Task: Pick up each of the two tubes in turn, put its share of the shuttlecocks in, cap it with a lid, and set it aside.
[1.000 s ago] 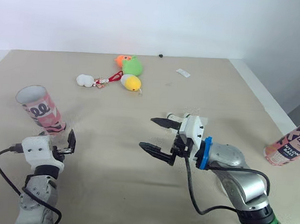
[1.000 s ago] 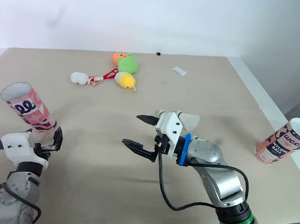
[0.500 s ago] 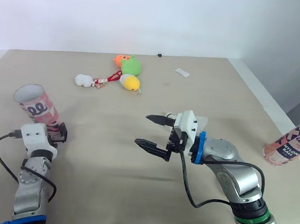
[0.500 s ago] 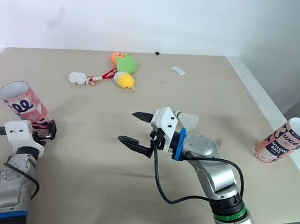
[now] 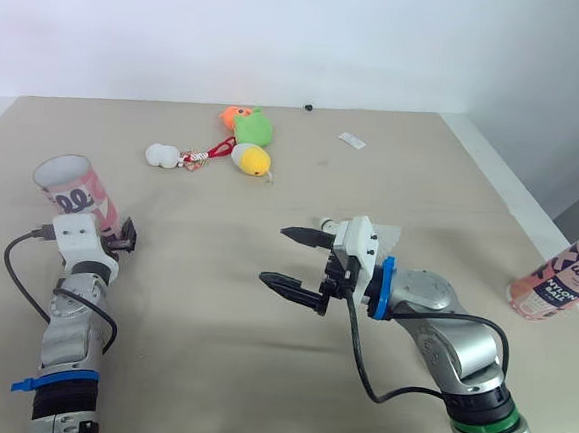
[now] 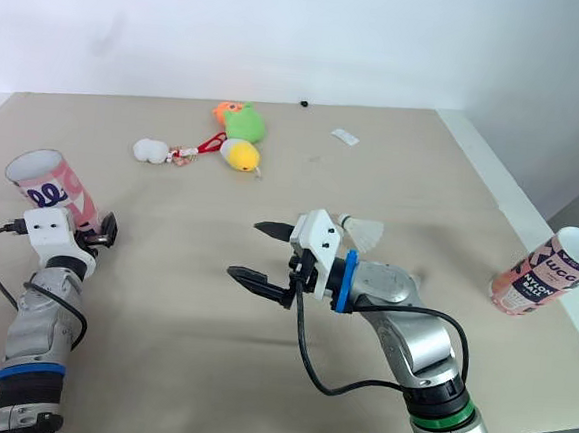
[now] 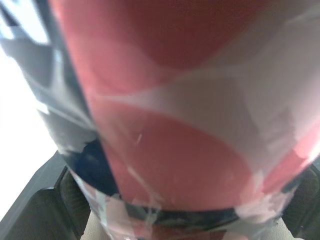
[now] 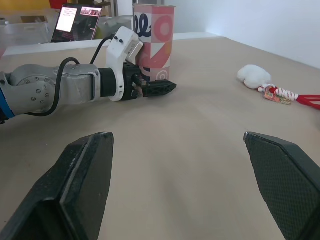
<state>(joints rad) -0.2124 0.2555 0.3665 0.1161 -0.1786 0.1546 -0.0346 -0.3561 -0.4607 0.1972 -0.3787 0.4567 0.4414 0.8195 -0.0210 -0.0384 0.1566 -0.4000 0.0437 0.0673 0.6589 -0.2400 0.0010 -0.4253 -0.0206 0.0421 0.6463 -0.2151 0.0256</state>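
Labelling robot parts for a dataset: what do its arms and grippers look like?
Both arms are silver-grey with a looping black cable. The right arm has a blue ring behind its white gripper housing and a green ring lower down; the right gripper has two black pointed fingers. The left arm wears a blue band; the left gripper is white-housed too.

Lab-like room: laptop [image 8: 78,19] beside beige worktable [image 5: 215,271].
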